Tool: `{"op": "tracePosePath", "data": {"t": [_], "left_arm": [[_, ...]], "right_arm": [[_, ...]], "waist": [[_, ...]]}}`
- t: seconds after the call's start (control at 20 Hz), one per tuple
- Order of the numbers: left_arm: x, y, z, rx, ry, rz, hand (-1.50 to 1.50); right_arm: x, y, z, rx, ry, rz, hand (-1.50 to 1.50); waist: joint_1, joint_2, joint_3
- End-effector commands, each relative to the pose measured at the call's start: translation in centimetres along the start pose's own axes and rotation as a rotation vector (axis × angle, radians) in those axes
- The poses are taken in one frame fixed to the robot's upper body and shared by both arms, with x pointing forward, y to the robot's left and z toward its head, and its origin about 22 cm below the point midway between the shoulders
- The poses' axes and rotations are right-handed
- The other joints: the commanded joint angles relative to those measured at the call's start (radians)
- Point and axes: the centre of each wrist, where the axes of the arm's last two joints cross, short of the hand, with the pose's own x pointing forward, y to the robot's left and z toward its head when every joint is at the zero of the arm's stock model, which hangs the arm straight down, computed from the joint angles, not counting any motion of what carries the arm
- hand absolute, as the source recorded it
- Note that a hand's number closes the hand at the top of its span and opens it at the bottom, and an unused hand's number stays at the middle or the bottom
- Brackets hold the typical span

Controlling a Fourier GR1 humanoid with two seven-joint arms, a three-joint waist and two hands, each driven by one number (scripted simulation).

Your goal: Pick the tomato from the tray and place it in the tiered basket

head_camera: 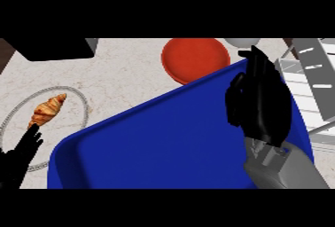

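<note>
R hand over blue tray's far corner, tiered basket just beside; tomato's spot unclear.

Blue tray (163,146) fills view from ctr down to 6 o'clock, turned so one corner points to 1 o'clock. R hand (262,102) comes in from 5 o'clock & lies over that corner, aimed at 12. It reads as one dark mass, so can't tell if it's spread, closed or clamped on sth. Tomato: can't tell where it is. A red round thing (196,60) sits at 12 o'clock on the counter (131,80), partly behind tray rim; plate or tomato, can't say. Tiered basket (314,75), grey-white slats, at 3 o'clock, just beside R hand. L hand (20,155) rests at 8 o'clock edge, fingers straight & up, holding nothing. Croissant (49,111) at 9 o'clock on a grey-rimmed plate (83,104), near L hand. Black block (56,48) at 11 o'clock.
</note>
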Motion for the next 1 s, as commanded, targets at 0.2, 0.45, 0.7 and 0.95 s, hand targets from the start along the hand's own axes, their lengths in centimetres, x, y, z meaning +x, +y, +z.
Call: {"op": "tracePosePath", "data": {"t": [0.2,0.45,0.7,0.95], "left_arm": [[1.6,-0.2,-1.1,-0.067,-0.052,-0.016,0.0],[1.9,-2.6,-2.2,-0.078,-0.052,-0.016,0.0],[2.6,-2.6,-1.8,-0.088,-0.068,-0.022,0.0],[2.6,-3.5,-2.2,-0.085,-0.063,-0.031,0.0]], "right_arm": [[-2.9,-9.9,5.0,-0.118,0.026,-0.071,1.5],[-4.3,-10.6,1.3,-0.155,0.041,-0.078,1.5],[-7.1,-11.6,-4.3,-0.184,0.046,-0.065,1.5],[-8.7,-10.6,-6.9,-0.217,0.039,-0.314,1.5]], "waist": [[0.062,0.03,0.003],[0.082,0.037,0.003],[0.088,0.038,0.003],[0.092,0.041,0.005]]}}
